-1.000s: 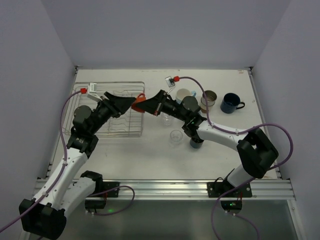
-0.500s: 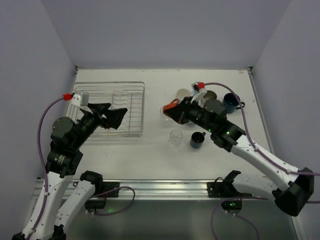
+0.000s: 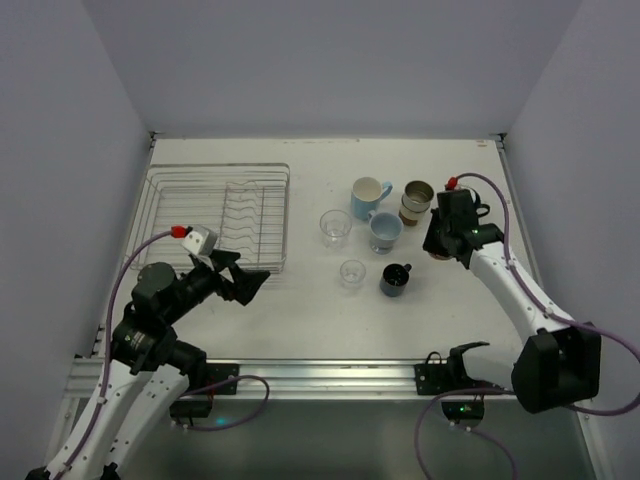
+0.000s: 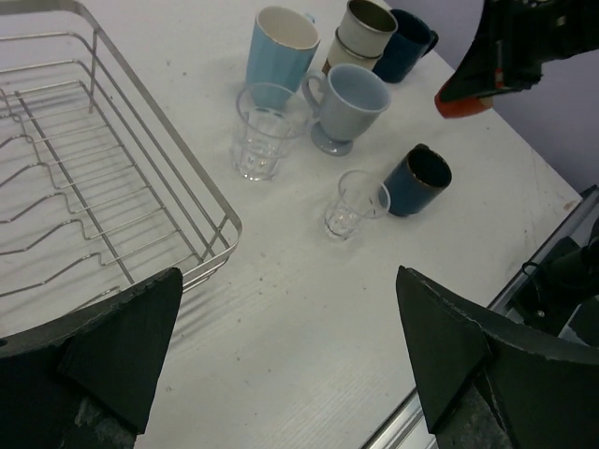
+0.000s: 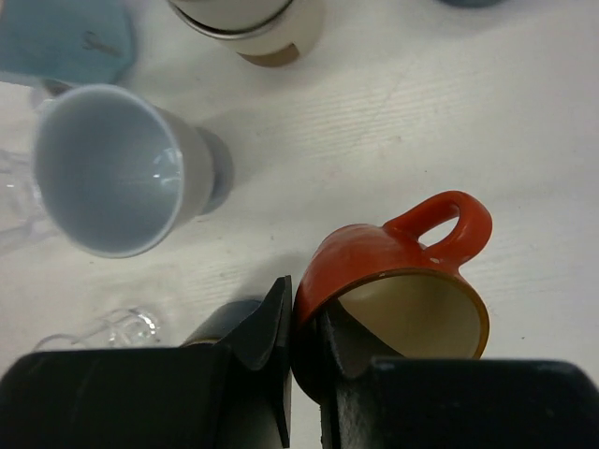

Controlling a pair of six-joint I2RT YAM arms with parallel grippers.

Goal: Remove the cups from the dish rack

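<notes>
**Left arm** [image 3: 150,335]: rises from its base at the near left edge, elbow folded, wrist reaching right. The left gripper [image 3: 243,285] has its jaws spread wide with nothing between them (its two black fingers [image 4: 117,351] frame the wrist view at either side).

**Right arm** [image 3: 505,280]: stretches from its base at the near right towards the far right, forearm angled left. The right gripper [image 3: 438,245] points down, jaws pinched together on the rim of an orange mug [image 5: 384,257].

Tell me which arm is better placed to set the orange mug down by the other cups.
Right. The right gripper is shut on the orange mug, next to the grey-blue mug. The left gripper is open, empty, by the dish rack.
</notes>
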